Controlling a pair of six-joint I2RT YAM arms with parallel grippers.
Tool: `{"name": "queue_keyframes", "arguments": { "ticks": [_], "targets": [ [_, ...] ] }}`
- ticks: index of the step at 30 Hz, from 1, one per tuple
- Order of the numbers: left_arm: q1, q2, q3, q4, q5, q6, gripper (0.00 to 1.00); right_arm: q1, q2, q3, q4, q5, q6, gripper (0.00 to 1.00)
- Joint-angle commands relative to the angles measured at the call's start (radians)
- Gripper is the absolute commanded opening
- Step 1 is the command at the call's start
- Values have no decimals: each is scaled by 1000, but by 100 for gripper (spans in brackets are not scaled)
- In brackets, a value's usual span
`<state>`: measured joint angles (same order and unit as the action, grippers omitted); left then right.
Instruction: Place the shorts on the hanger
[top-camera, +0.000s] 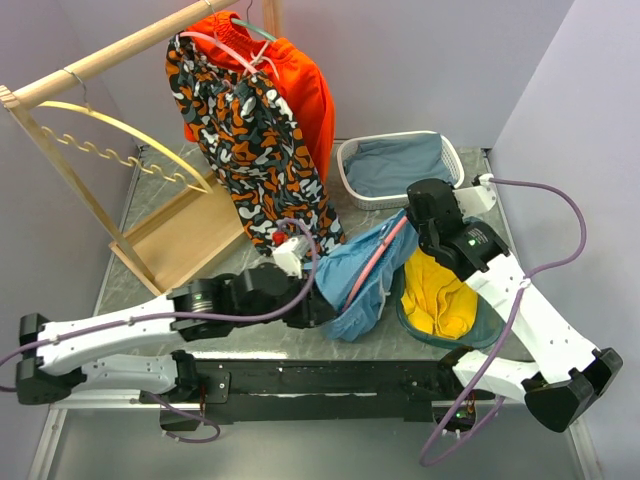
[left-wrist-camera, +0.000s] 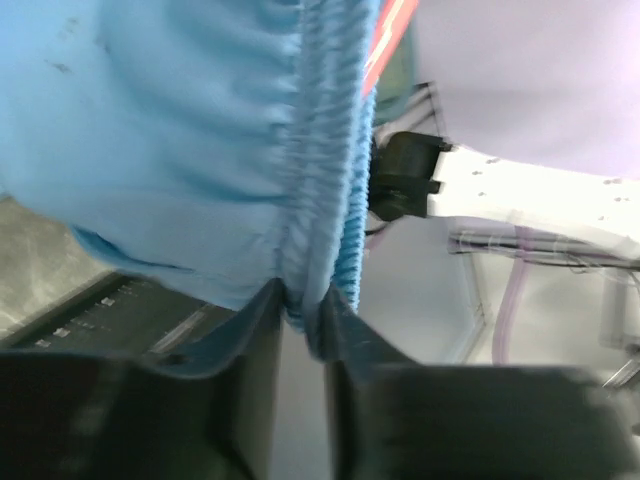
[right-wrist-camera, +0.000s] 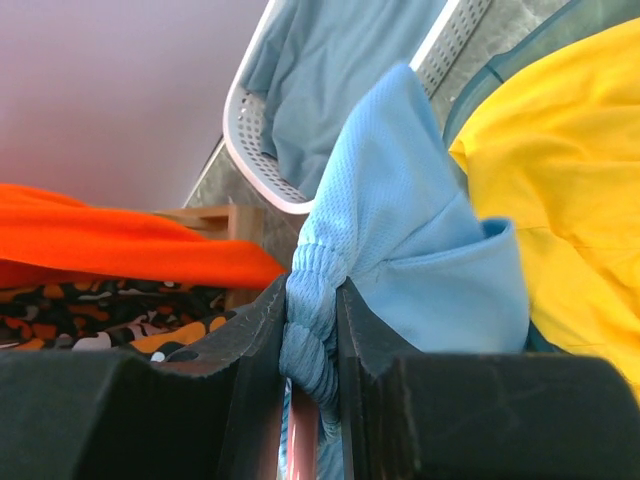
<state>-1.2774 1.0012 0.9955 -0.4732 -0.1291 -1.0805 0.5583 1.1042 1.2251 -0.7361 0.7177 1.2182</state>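
Our left tool (left-wrist-camera: 303, 300) is clamped on the shorts (top-camera: 365, 275), its dark fingers pinching the gathered elastic waistband, which rises from the grip as a ribbed band with smooth sky-blue cloth spreading to one side. Our right tool (right-wrist-camera: 312, 300) is closed on the same shorts at another spot, a bunched knot of waistband squeezed between its fingers, and a bit of pink bar shows just below that knot. From above we see the shorts stretched between the two tools, over the desk (top-camera: 250, 338) and near its middle. The pink hanger (top-camera: 378, 258) lies slantwise across the shorts, one end up by the right tool and the rest running down toward the left tool, partly wrapped in blue cloth. We cannot tell whether the bar passes inside the waistband or only lies on it. Just beside the shorts, under the right arm, lies a yellow garment (top-camera: 440, 295). Behind the shorts sits a white basket (top-camera: 352, 180) holding a grey-blue cloth (top-camera: 400, 165). On the wooden rack (top-camera: 110, 50) at the back left hang camouflage shorts (top-camera: 262, 150), an orange garment (top-camera: 305, 90) and a bare yellow hanger (top-camera: 110, 135).
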Motion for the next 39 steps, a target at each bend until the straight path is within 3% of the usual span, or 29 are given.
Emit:
{"name": "queue_keyframes", "arguments": {
  "ticks": [1, 2, 3, 7, 10, 13, 14, 17, 28, 39],
  "targets": [
    [3, 72, 81, -1, -13, 103, 36, -15, -18, 50, 86, 42, 43, 0],
    [1, 71, 84, 2, -48, 117, 53, -17, -15, 57, 74, 22, 40, 0],
    [3, 67, 87, -1, -67, 129, 59, -21, -15, 57, 75, -1, 35, 0],
    [3, 21, 100, -10, -162, 275, 73, -31, -9, 60, 63, -90, 15, 0],
    [3, -16, 65, -27, -225, 356, 72, -41, -17, 59, 79, -158, -11, 0],
    [1, -58, -3, -2, -227, 421, 64, -57, -12, 73, 86, -233, -45, 0],
    [1, -68, -23, 8, -227, 432, 57, -60, -9, 80, 84, -274, -54, 0],
    [-2, -99, -109, 77, -195, 456, 52, -74, 16, 108, 66, -320, -80, 0],
    [-60, -130, -284, 353, -63, 504, 59, -87, 28, 82, 99, -460, -121, 0],
    [-100, 19, -281, 466, -148, 533, 61, -87, 5, 45, 126, -526, -117, 0]
  ]
}}
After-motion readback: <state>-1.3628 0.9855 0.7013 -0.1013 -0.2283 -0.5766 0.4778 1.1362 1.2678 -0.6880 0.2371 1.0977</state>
